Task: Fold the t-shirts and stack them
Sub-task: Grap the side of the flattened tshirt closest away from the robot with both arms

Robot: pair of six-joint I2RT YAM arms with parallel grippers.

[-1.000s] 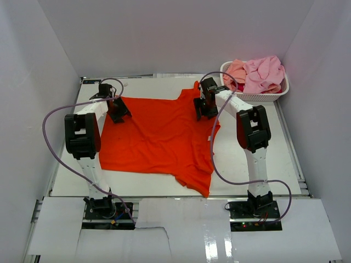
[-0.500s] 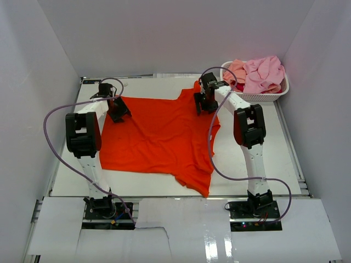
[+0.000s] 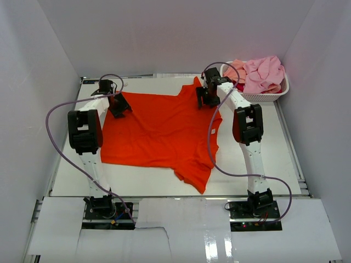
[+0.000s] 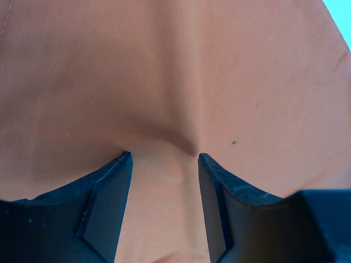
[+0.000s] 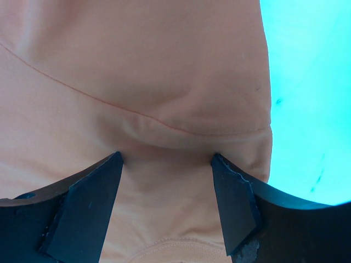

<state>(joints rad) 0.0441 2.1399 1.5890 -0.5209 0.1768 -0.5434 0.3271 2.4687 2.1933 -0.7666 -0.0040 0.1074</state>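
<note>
An orange-red shirt (image 3: 159, 134) lies spread flat on the white desk (image 3: 285, 159), its long edges running left to right and one sleeve pointing toward the near edge. Shallow wrinkles run across it from the far corners.

The left claw (image 3: 117, 105) sits low on the shirt's far left corner. In the left wrist view its two dark fingers (image 4: 107, 203) stand apart at a raised ridge of cloth that puckers right at their tips, and orange cloth fills nearly the whole view.

The right claw (image 3: 205, 97) sits at the far right of the shirt, beside the sleeve that points to the back of the desk. In the right wrist view its fingers (image 5: 82, 213) stand apart at a bunched fold with a stitched seam crossing just above them, and the cloth's edge ends to the right, where bare desk shows.

A white perforated basket (image 3: 263, 97) stands at the far right corner, apart from the spread shirt. It holds a crumpled pink shirt (image 3: 263, 74) and a salmon shirt (image 3: 236, 70) heaped above its rim
</note>
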